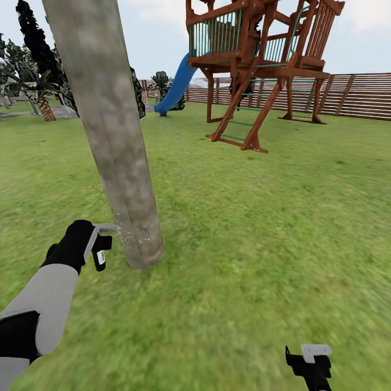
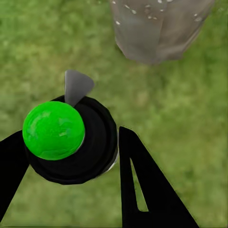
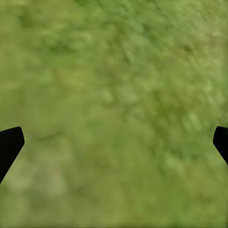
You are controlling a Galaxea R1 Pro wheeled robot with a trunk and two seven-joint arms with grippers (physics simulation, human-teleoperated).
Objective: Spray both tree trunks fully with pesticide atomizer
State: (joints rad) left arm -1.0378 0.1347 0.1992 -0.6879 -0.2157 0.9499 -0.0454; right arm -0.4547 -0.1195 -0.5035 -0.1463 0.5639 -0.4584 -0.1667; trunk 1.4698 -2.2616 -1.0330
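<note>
A garden lawn (image 1: 260,228) spreads across the frame. At lower left, the left gripper (image 2: 71,147) has its jaws clamped around the pesticide atomizer (image 2: 71,142), a black bottle with a bright green cap and a grey nozzle aimed at the tree trunk (image 1: 117,152). That thick, mottled beige-grey trunk rises just beside the nozzle, left of centre, with fine white specks near its base. At the lower right edge, the right gripper (image 1: 310,365) hangs over bare grass, jaws spread wide and empty. Beyond, at upper right, stands a wooden play tower (image 1: 260,60) with a blue slide (image 1: 176,87), backed by a slatted fence (image 1: 353,95). A small palm (image 1: 41,100) sits at far upper left. Open grass lies right of the trunk.
</note>
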